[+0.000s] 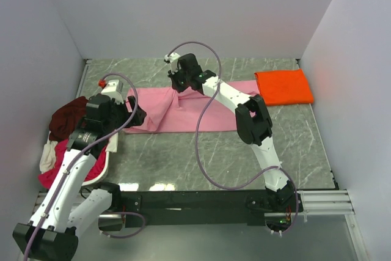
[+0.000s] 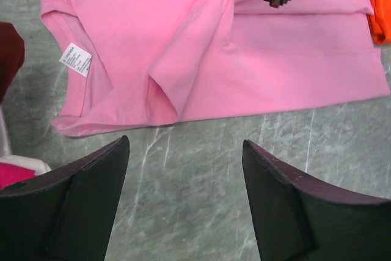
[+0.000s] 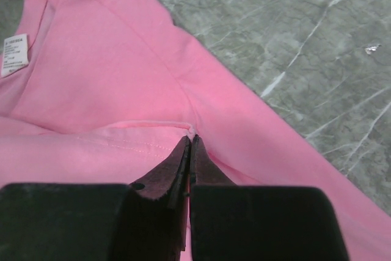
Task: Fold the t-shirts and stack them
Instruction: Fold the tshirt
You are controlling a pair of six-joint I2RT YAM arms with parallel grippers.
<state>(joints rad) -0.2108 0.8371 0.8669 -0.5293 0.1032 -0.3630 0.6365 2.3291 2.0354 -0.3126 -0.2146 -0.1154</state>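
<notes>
One limp pink t-shirt [image 1: 160, 114] likely drapes when lifted; pinch hems; right jaws grip its raised fold; left jaws gape beside it.

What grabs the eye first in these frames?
The light pink t-shirt sprawls across the middle of the marble table, with the right gripper shut on a raised fold at its far edge. Next comes the bright orange t-shirt, folded flat in the far right corner. At the left edge, a heap of maroon, magenta and cream shirts lies beside the left gripper, which hangs open over bare table.
</notes>
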